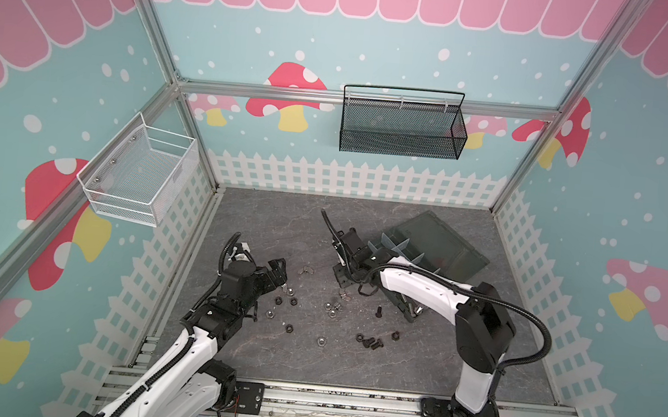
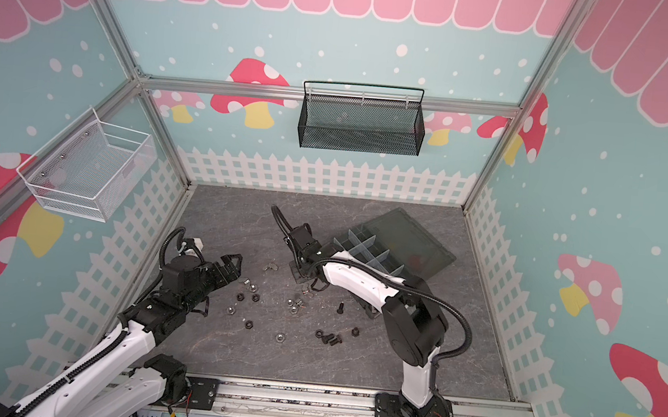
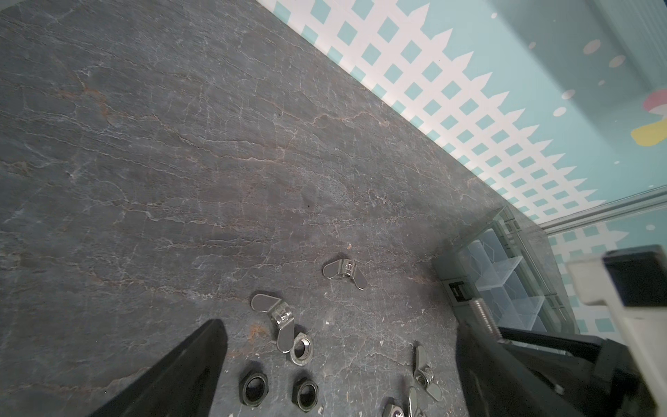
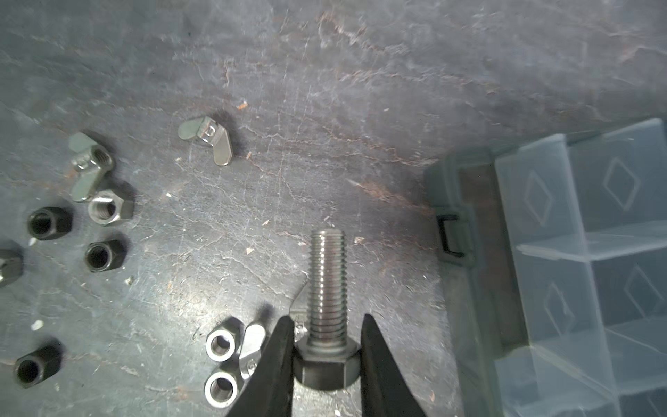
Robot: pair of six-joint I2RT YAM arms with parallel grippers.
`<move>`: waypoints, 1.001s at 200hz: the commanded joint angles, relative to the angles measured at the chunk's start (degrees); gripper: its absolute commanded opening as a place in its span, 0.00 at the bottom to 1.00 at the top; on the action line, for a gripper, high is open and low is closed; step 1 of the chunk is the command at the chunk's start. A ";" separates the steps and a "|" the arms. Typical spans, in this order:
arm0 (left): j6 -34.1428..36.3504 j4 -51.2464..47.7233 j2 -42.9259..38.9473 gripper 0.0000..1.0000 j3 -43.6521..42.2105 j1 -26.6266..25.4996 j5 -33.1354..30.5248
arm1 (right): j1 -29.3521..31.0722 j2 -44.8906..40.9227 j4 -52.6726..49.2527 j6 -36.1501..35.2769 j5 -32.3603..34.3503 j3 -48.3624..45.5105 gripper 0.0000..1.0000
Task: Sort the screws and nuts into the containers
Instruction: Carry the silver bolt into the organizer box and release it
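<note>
My right gripper (image 4: 326, 361) is shut on the hex head of a silver screw (image 4: 327, 281), whose threaded shank points away from the jaws above the table. The dark grey organizer box (image 4: 454, 202) lies beside it, and a container at its front end holds silver screws. In both top views this gripper (image 1: 341, 275) (image 2: 299, 274) hangs at the box's left end. My left gripper (image 3: 335, 361) (image 1: 278, 269) is open, well above loose nuts: two black nuts (image 3: 254, 388) and a silver nut (image 3: 301, 348). Black screws (image 1: 371, 342) lie nearer the front.
Silver wing nuts (image 3: 343, 272) (image 4: 207, 139) are scattered among the nuts. A black mesh basket (image 1: 402, 128) hangs on the back wall and a white wire basket (image 1: 139, 174) on the left wall. The box's lid (image 1: 446, 237) lies open toward the back right.
</note>
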 commanded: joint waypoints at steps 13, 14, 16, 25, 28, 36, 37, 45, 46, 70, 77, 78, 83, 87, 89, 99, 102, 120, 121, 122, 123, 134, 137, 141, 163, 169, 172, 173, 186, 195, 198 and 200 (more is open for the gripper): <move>-0.13 1.26 0.21 1.00 -0.56 0.08 0.72 | -4.39 -7.73 -0.50 3.35 1.53 -8.11 0.00; -0.18 1.28 0.20 1.00 -0.57 0.05 0.79 | -4.50 -8.08 -0.55 3.41 1.49 -8.41 0.00; -0.21 1.29 0.19 1.00 -0.59 0.04 0.86 | -4.81 -8.67 -0.56 3.54 1.38 -8.91 0.00; -0.17 1.47 0.30 1.00 -0.58 0.03 0.98 | -6.22 -11.33 -0.67 3.89 0.73 -11.63 0.00; -0.19 1.55 0.28 1.00 -0.57 0.03 1.03 | -6.60 -12.19 -0.56 3.91 0.45 -12.60 0.00; -0.19 1.80 0.40 1.00 -0.51 0.02 1.27 | -8.05 -14.75 -0.55 4.00 -0.59 -15.02 0.00; -0.25 1.81 0.43 1.00 -0.51 0.02 1.28 | -8.22 -15.01 -0.57 4.00 -0.67 -15.25 0.00; -0.31 1.98 0.46 1.00 -0.52 0.03 1.36 | -9.81 -17.37 -0.59 3.95 -1.85 -17.58 0.00; -0.31 1.99 0.45 1.00 -0.51 0.03 1.37 | -10.03 -17.64 -0.59 3.93 -2.00 -17.90 0.00; -0.74 2.68 1.06 1.00 -0.50 0.03 1.97 | -14.61 -23.68 -0.59 2.92 -6.06 -23.82 0.00; -0.85 2.98 1.31 1.00 -0.56 -0.01 2.20 | -15.73 -24.78 -0.59 2.49 -7.31 -25.25 0.00; -0.84 2.97 1.37 1.00 -0.53 0.06 2.23 | -15.89 -25.00 -0.59 2.45 -7.45 -25.42 0.00; -1.05 3.12 1.57 1.00 -0.53 0.03 2.37 | -16.65 -25.78 -0.59 2.14 -8.46 -26.22 0.00; -1.09 3.28 1.74 1.00 -0.50 0.03 2.51 | -17.17 -26.30 -0.53 1.95 -9.16 -26.94 0.00; -1.14 3.35 1.92 1.00 -0.50 0.03 2.72 | -17.57 -26.57 -0.51 1.84 -9.84 -27.38 0.00; -1.05 3.97 2.33 1.00 -0.52 0.03 3.61 | -18.90 -27.26 -0.26 1.46 -11.44 -28.59 0.00; -1.02 4.16 2.44 1.00 -0.50 0.05 3.85 | -19.22 -27.47 -0.17 1.38 -11.97 -29.04 0.00; -1.17 5.22 3.07 1.00 -0.50 -0.05 5.10 | -20.99 -28.06 0.94 0.78 -14.89 -30.74 0.00; -1.18 5.19 3.13 1.00 -0.50 -0.05 5.17 | -21.07 -28.04 1.01 0.77 -15.11 -30.85 0.00; -1.18 5.27 3.15 1.00 -0.50 -0.05 5.21 | -21.15 -28.03 1.09 0.76 -15.27 -30.86 0.00; -1.19 5.30 3.16 1.00 -0.55 -0.01 5.23 | -21.14 -27.99 1.17 0.71 -15.34 -30.91 0.00; -1.44 5.34 3.35 1.00 -0.41 0.04 5.44 | -21.64 -27.79 1.82 0.41 -16.61 -31.21 0.00; -1.46 5.38 3.42 1.00 -0.42 -0.01 5.51 | -21.74 -27.72 1.93 0.32 -16.84 -31.22 0.00; -1.52 5.34 3.46 1.00 -0.43 -0.02 5.45 | -21.77 -27.62 2.10 0.16 -17.20 -31.28 0.00; -1.48 5.35 3.44 1.00 -0.55 0.08 5.64 | -22.09 -26.42 2.48 -0.22 -17.06 -30.67 0.00; -1.33 5.35 3.37 1.00 -0.61 0.03 5.72 | -22.11 -25.99 2.49 -0.30 -16.69 -30.41 0.00; -1.22 5.35 3.36 1.00 -0.67 0.03 5.77 | -22.16 -25.68 2.48 -0.37 -16.64 -30.29 0.00; -1.20 5.30 3.35 1.00 -0.67 0.08 5.77 | -22.18 -25.62 2.48 -0.38 -16.56 -30.27 0.00; -1.08 5.10 3.14 1.00 -0.68 0.03 5.74 | -22.36 -24.42 2.58 -0.81 -16.39 -29.55 0.00; -1.05 4.89 2.88 1.00 -0.63 0.09 5.72 | -22.45 -23.42 2.74 -1.16 -16.38 -29.01 0.00; -0.98 4.80 2.79 1.00 -0.55 0.04 5.70 | -22.46 -23.15 2.75 -1.30 -16.33 -28.86 0.00; -1.01 4.74 2.75 1.00 -0.51 0.06 5.65 | -22.46 -22.87 2.75 -1.39 -16.31 -28.74 0.00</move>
